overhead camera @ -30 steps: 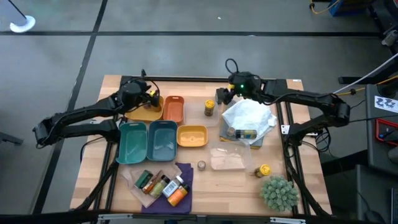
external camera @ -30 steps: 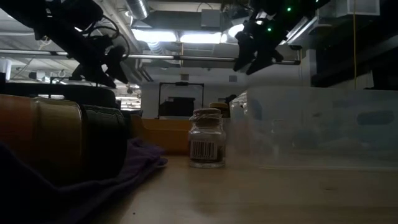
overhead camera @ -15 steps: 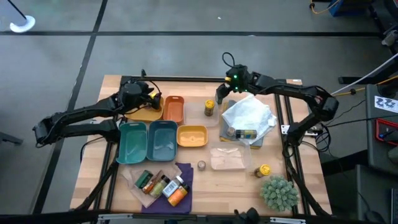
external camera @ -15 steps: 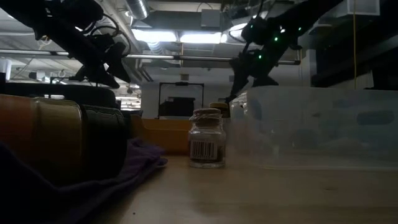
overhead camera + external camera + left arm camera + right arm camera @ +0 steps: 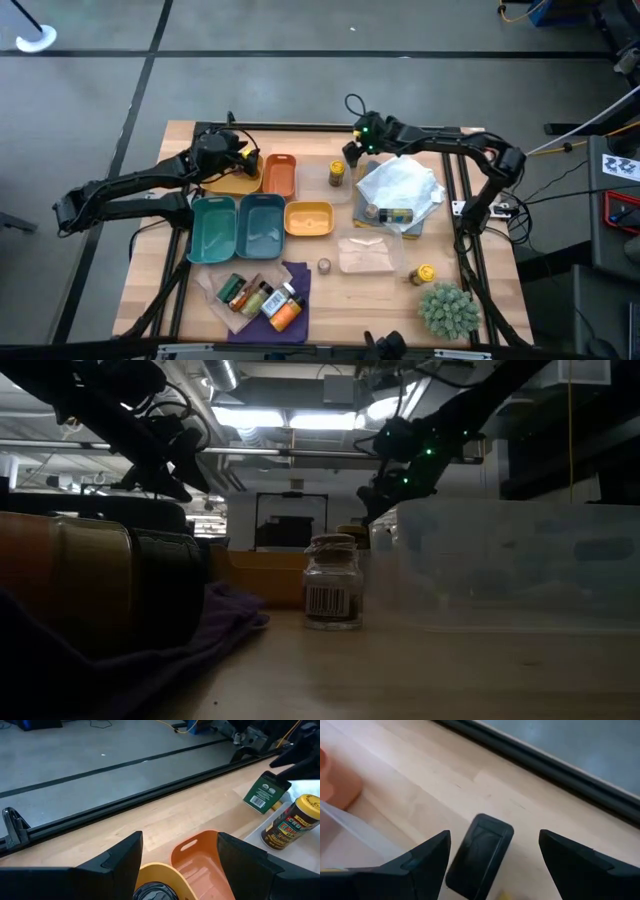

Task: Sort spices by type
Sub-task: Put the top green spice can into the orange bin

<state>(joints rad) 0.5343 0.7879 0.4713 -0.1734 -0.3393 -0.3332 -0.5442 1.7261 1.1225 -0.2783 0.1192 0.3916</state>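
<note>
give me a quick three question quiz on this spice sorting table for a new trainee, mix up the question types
1. True or false: the right end effector is open and hovers over a small black-topped box at the table's far edge.
2. Multiple choice: the left end effector is above which tray? A) the yellow tray B) a teal tray C) the purple cloth
3. Fill in: the bottles at the near edge lie on a ______ cloth.

Key: 1 true; 2 A; 3 purple.
</note>
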